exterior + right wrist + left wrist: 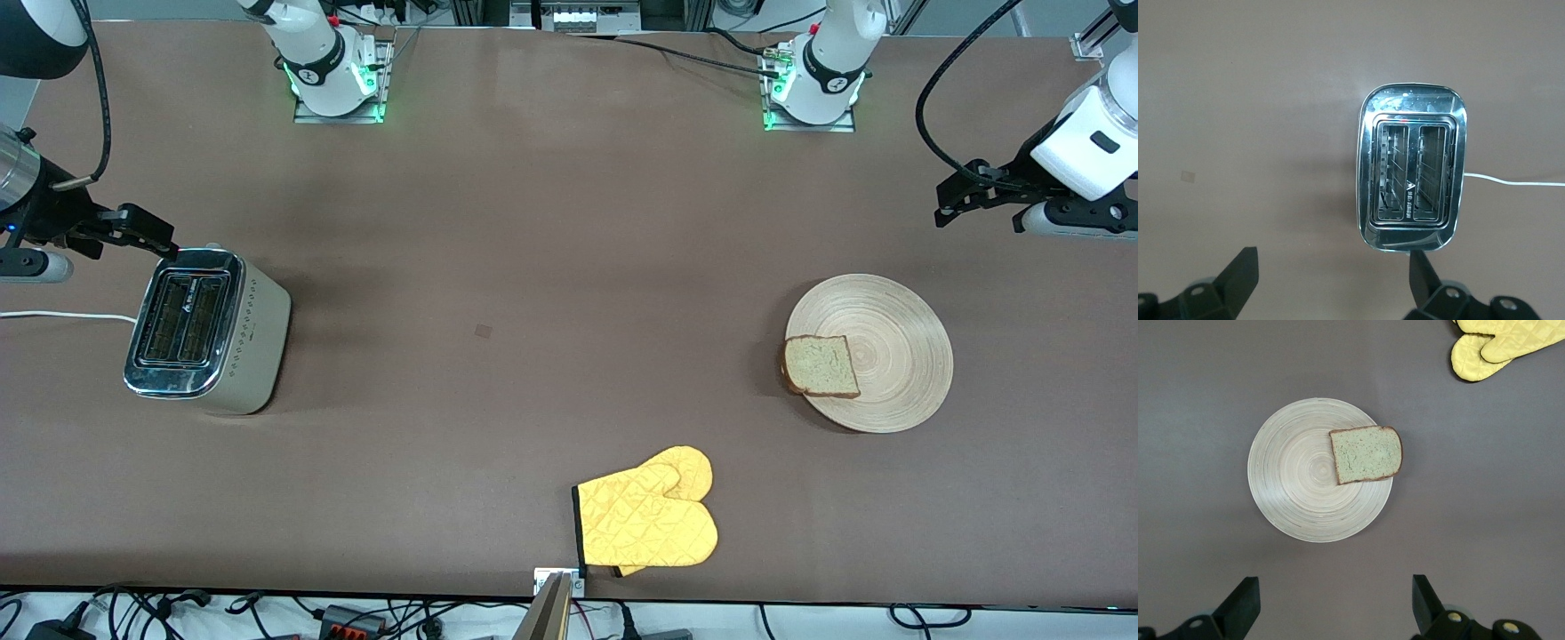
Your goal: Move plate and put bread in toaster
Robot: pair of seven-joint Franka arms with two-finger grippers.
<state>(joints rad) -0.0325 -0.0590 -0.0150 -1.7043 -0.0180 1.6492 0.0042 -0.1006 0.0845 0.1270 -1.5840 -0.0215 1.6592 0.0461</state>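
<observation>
While nothing is yet held, the risks lie in how things sit. At the right arm's end of the worktop (pixel 533 222) stands the toaster (pixel 209 333), upright, both slots empty, its white cord (pixel 62 315) trailing off toward the worktop's edge. The right end effector (pixel 147 236) hangs high over the worktop by the toaster's farther end, fingers spread wide with nothing between them. Should it descend carelessly, it could knock the chrome top or snag the cord and shift the toaster, which would spoil any later alignment with the narrow slots.

Near the front edge, about midway along the worktop, lies a pair of yellow oven mitts (pixel 647 520), well apart from everything; a low sweep of the plate could catch them.

Toward the left arm's end rests the plate (pixel 889 347), flat, with the bread (pixel 820 365) on it, one side overhanging the rim toward the toaster's end. The left end effector (pixel 956 200) hovers over bare worktop close to the plate, fingers wide apart and empty. I judge the overhang the main hazard: tilting or jerking the plate may slide the bread off, and a flat plate gives little edge to pinch.
</observation>
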